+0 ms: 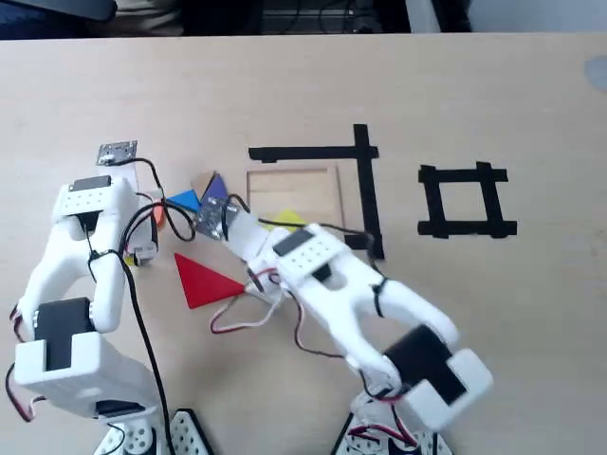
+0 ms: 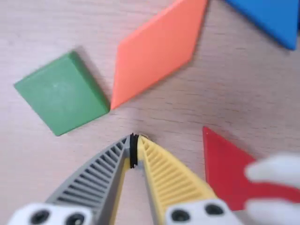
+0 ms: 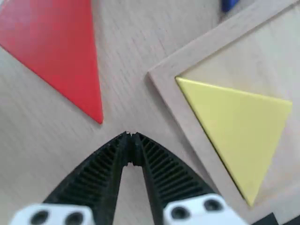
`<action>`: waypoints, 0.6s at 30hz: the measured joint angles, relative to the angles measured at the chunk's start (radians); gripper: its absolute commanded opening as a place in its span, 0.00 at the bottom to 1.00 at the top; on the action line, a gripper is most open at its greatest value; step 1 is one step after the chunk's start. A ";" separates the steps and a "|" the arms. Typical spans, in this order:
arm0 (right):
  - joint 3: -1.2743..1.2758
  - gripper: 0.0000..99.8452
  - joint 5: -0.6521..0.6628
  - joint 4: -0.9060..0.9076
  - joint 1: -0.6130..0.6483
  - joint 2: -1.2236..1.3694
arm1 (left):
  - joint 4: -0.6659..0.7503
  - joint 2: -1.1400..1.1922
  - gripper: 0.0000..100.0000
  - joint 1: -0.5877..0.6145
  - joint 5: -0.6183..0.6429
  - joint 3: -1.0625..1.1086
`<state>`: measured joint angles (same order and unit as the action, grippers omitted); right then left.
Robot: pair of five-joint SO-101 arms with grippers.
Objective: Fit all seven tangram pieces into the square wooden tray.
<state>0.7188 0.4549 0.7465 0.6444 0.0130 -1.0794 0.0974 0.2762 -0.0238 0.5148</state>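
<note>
A pale desk (image 1: 285,85) carries the square wooden tray (image 1: 294,173), a yellow triangle (image 3: 239,126) lying inside it. A large red triangle (image 1: 204,282) lies outside the tray, near an orange parallelogram (image 2: 157,49) and a green square (image 2: 61,91). The left hand (image 2: 133,150), fingers together and empty, is beside those two. The right hand (image 3: 130,147), likewise together, is between red triangle and tray corner.
</note>
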 measured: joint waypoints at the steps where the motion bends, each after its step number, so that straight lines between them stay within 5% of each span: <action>1: -0.023 0.01 0.000 0.006 0.005 0.020 | 0.000 0.000 0.03 0.018 0.021 0.000; 9: -0.133 0.01 -0.002 0.051 0.123 0.058 | 0.005 0.000 0.03 0.454 0.091 0.031; 14: -0.187 0.02 -0.002 0.052 0.169 0.058 | 0.005 -0.017 0.03 0.689 -0.002 0.109; 18: -0.250 0.21 -0.061 0.087 0.180 0.058 | 0.002 -0.032 0.03 0.790 -0.061 0.133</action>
<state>0.4687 0.3936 0.8339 0.8239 0.0713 -1.0779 0.0652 1.0664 -0.0852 0.6483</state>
